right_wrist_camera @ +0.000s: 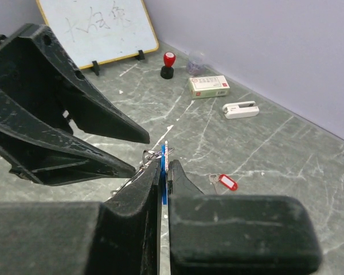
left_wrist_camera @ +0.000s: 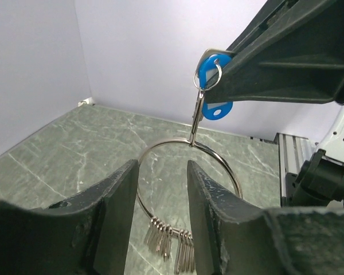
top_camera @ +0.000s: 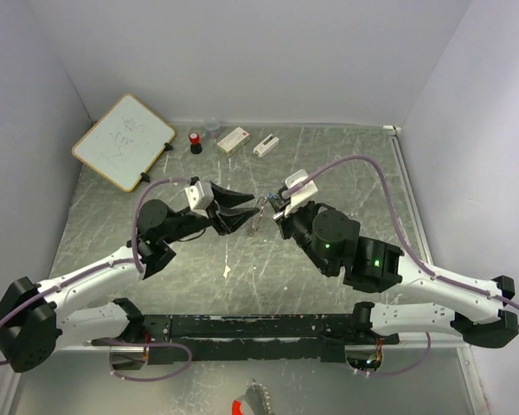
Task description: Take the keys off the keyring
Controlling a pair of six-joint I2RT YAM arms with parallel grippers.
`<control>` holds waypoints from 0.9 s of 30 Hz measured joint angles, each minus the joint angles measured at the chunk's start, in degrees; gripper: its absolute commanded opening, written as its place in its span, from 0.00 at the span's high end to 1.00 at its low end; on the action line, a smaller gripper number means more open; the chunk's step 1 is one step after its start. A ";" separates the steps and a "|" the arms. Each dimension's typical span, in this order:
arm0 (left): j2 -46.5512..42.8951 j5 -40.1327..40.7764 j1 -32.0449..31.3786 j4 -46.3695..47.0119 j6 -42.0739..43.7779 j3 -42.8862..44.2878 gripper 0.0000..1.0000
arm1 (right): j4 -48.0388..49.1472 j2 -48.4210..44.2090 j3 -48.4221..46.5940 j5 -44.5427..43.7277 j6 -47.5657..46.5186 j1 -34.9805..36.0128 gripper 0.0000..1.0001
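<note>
r gripper (right_wrist_camera: 163,172) is clamped tight on the blue key (left_wrist_camera: 217,109), held up off the table (right_wrist_camera: 264,143). keyring (left_wrist_camera: 218,157) hangs under it by a small link (left_wrist_camera: 196,123), not yet off. l gripper (left_wrist_camera: 162,169) gapes wide at the ring's lower arc; contact unclear. red key (right_wrist_camera: 227,184) lies loose on the table, so approx half done.

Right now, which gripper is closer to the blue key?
Right. The right gripper is pinched shut on the blue key. The left gripper sits lower, open, its fingers either side of the keyring linked to that key.
</note>
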State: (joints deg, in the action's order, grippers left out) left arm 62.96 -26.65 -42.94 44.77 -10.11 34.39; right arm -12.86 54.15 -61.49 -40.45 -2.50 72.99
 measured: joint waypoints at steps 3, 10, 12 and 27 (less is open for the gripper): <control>-1.11 1.70 0.00 1.73 -0.48 -0.72 0.48 | -1.95 1.20 -1.90 -1.60 0.13 0.00 1.00; -5.75 6.84 0.00 3.15 -0.11 -1.51 0.40 | -8.96 8.48 -11.10 -7.15 2.01 0.35 1.00; -6.10 7.76 0.00 3.67 0.15 -1.81 0.37 | -12.09 11.50 -14.40 -9.03 3.21 0.55 1.00; -4.42 16.52 -3.23 8.52 3.58 -5.38 0.14 | -33.11 26.73 -31.87 -18.10 12.33 2.86 1.00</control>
State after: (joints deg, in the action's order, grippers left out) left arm 58.54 -10.13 -46.17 53.30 -6.52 29.02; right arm -45.98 80.88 -93.36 -58.54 9.82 75.85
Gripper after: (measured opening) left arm 0.858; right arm 0.023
